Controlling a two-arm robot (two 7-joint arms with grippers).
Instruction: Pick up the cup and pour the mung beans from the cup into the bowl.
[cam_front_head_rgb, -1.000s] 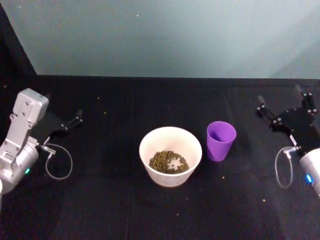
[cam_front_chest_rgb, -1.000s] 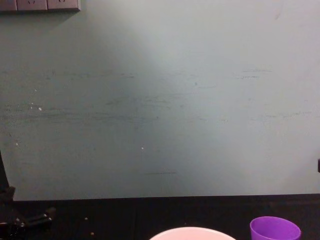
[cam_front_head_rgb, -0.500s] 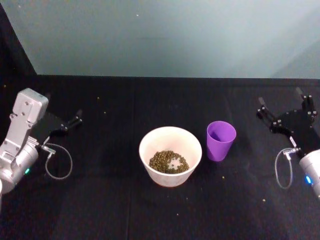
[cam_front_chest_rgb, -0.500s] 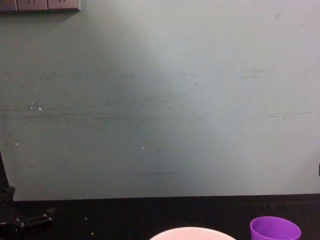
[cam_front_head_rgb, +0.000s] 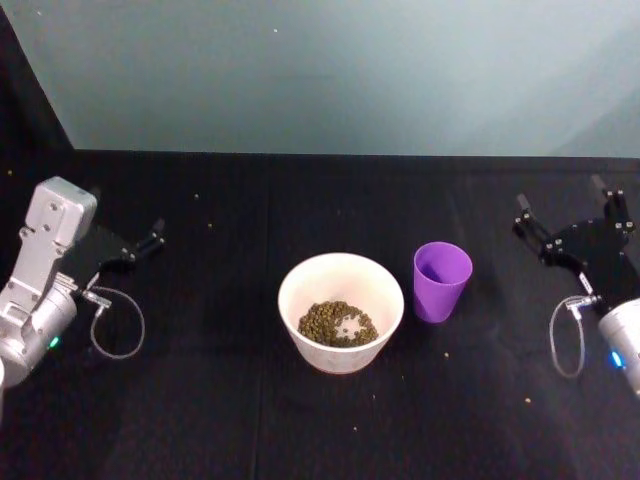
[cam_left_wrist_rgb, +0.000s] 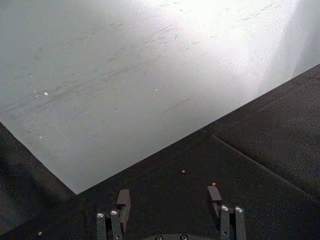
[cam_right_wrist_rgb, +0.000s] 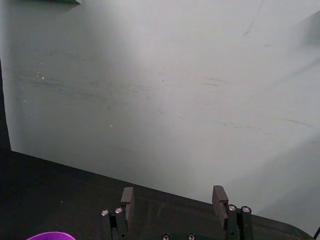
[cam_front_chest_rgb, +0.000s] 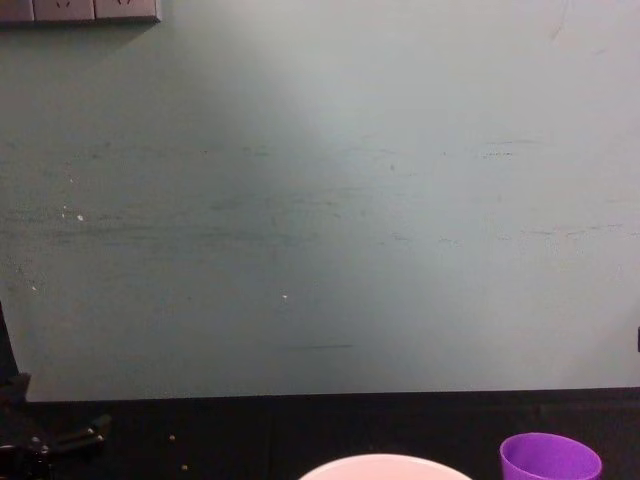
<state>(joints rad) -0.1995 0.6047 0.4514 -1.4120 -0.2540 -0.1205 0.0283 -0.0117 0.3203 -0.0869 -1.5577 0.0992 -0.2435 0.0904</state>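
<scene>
The purple cup (cam_front_head_rgb: 441, 281) stands upright on the black table just right of the bowl (cam_front_head_rgb: 341, 268); its rim also shows in the chest view (cam_front_chest_rgb: 550, 456) and the right wrist view (cam_right_wrist_rgb: 51, 235). The white bowl (cam_front_chest_rgb: 383, 467) holds the mung beans (cam_front_head_rgb: 337, 324) in a dark olive heap on its bottom. My right gripper (cam_front_head_rgb: 568, 209) stands open at the table's right side, well apart from the cup; its two fingers (cam_right_wrist_rgb: 127, 197) frame mostly bare black cloth. My left gripper (cam_front_head_rgb: 152, 238) is open at the far left, with nothing between its fingers (cam_left_wrist_rgb: 123, 198).
A few stray beans (cam_front_head_rgb: 444, 353) lie scattered on the black cloth (cam_front_head_rgb: 200, 400). A pale green wall (cam_front_chest_rgb: 320, 200) rises behind the table's far edge. A wall socket strip (cam_front_chest_rgb: 80, 10) shows at the top left in the chest view.
</scene>
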